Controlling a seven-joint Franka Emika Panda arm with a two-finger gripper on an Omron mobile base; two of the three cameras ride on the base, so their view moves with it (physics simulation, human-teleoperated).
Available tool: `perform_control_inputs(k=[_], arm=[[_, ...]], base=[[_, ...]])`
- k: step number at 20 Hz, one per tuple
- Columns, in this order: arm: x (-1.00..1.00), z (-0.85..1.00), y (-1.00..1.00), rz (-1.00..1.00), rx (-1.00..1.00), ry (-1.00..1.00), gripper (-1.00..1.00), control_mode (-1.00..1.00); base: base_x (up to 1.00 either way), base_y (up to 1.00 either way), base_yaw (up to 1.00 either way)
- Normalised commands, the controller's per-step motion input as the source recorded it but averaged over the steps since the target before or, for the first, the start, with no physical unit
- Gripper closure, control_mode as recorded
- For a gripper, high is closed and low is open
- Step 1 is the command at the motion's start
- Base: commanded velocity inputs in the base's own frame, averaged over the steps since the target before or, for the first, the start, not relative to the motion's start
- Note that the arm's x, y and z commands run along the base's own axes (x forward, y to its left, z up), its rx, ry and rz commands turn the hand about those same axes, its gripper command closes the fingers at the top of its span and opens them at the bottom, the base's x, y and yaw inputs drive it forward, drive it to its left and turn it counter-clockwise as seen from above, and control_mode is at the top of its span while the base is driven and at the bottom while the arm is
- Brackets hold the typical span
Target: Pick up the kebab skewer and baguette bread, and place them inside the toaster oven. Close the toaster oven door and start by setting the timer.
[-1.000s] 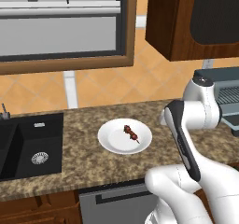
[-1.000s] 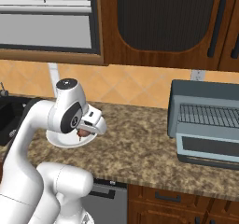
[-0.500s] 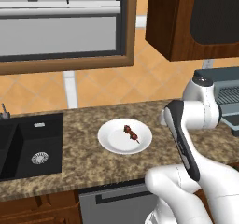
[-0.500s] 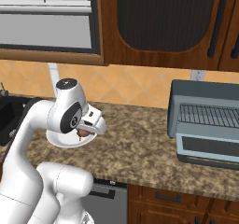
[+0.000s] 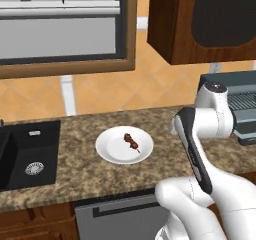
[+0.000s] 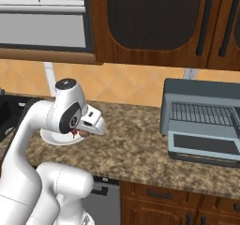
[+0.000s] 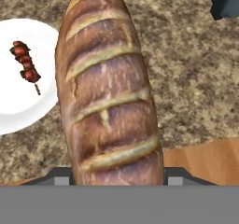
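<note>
One sink (image 5: 27,156) sits at your far left, sunk into the speckled desk (image 5: 75,171). Right of it you see a white plate (image 5: 112,151) with the skewer (image 5: 131,142) lying on it, alone. Next comes the arm, and your gripper (image 7: 119,178) is pinching the baguette (image 7: 108,92) near its base; in the hand view the loaf runs lengthwise away from the camera, above the desk, with the plate and skewer off to one side of it. In the right base view the hand hangs near the plate. Farthest right stands the oven (image 6: 201,118), its door (image 6: 206,146) dropped open and the wire rack (image 6: 201,114) bare.
</note>
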Motion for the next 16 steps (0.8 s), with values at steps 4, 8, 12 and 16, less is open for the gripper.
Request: perform_control_inputs(k=[4, 8, 12, 16], arm=[[0.00, 0.00, 0.00, 0.00, 0.00, 0.00, 1.00, 1.00], [0.00, 0.00, 0.00, 0.00, 0.00, 0.00, 1.00, 1.00], [0.00, 0.00, 0.00, 0.00, 0.00, 0.00, 1.00, 1.00], [0.00, 0.00, 0.00, 0.00, 0.00, 0.00, 1.00, 1.00]], base=[[-0.23, -0.71, -0.01], [0.00, -0.58, 0.00], [0.02, -0.33, -0.03], [0.31, -0.09, -0.10]])
